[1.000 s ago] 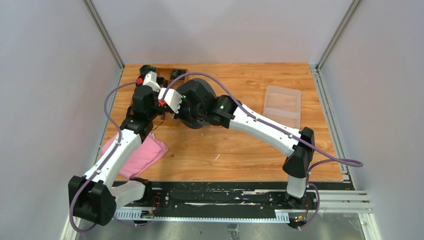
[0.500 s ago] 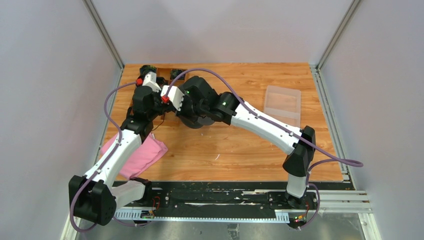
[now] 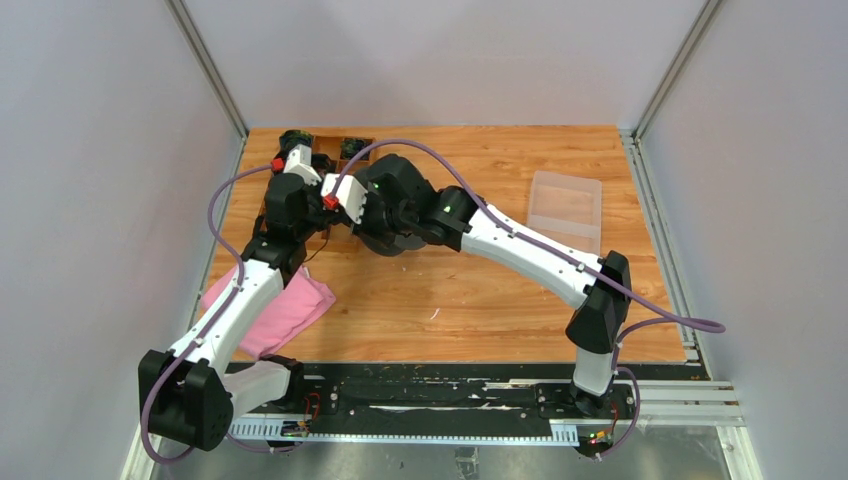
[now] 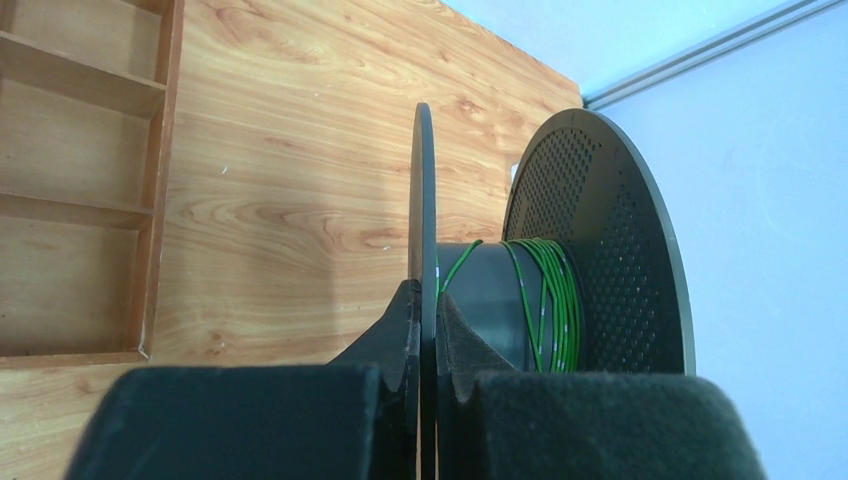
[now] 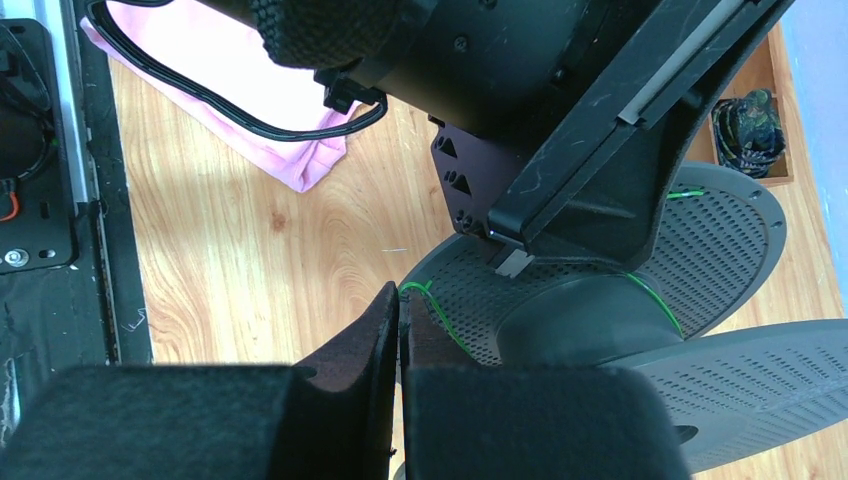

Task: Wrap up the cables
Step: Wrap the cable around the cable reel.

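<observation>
Cable (image 4: 548, 300): thin, thread-like green wire, lying in loose turns around the smooth dark hub of the spool (image 4: 600, 250), toward the worktop's far left corner.
Spool: black, round, with two thin flanges perforated with small holes.
Left gripper (image 4: 425, 305): padded jaws are clamping one flange rim edge-on.
Right gripper (image 5: 398, 300): jaws are pressing fully together, pinching a free strand of the cable.
Worktop (image 3: 480, 290): glossy wood-grain board.
Tray (image 4: 70, 190): wooden, compartmented, sitting at the far left corner.
Cloth (image 3: 285, 310): soft, pink, lying at the near left edge.
Container (image 3: 567, 208): clear plastic, rectangular, sitting near the right edge.
Enclosure: plain pale walls are surrounding the worktop.
</observation>
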Available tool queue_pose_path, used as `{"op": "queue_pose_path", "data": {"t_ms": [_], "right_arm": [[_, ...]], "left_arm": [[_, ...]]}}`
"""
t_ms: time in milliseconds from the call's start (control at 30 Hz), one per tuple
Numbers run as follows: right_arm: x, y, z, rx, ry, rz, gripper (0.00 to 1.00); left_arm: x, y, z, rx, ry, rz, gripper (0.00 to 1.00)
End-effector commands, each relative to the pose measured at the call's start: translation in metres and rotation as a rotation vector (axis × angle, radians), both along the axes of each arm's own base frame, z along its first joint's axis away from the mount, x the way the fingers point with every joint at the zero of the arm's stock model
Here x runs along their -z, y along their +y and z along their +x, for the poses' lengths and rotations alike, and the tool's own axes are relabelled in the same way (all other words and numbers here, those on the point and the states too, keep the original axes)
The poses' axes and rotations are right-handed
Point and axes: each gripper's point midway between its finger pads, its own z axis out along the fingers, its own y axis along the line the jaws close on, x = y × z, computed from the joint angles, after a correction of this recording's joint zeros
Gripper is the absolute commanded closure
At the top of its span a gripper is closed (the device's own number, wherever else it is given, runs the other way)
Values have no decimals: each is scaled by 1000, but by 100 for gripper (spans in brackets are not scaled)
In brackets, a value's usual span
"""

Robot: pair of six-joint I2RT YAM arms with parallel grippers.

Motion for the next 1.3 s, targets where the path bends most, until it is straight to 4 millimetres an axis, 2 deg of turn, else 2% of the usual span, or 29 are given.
{"op": "queue_pose_path", "data": {"t_ms": [0,400,733,867,1033,1267], "right_arm": [[-6,-13,45,97,-158,-12,99],[16,-7,43,69,-196,-84,99],[40,-11,47,70,-254,-196,99],[43,-8,46,61,-247,-191,99],[34,-8,46,57,-260,-181,99],[34,-31,44,71,-286,-270,99]], "left_arm": [[-54,-29,-21,162,-134,-119,99],[-54,-31,-21,170,-135,-130,100],[-56,-31,-21,175,-141,-132,100],[-55,-31,-21,172,-143,-130,100],[-54,-30,-20,166,-143,-125,100],[-55,-28,-20,160,-147,-118,100]]}}
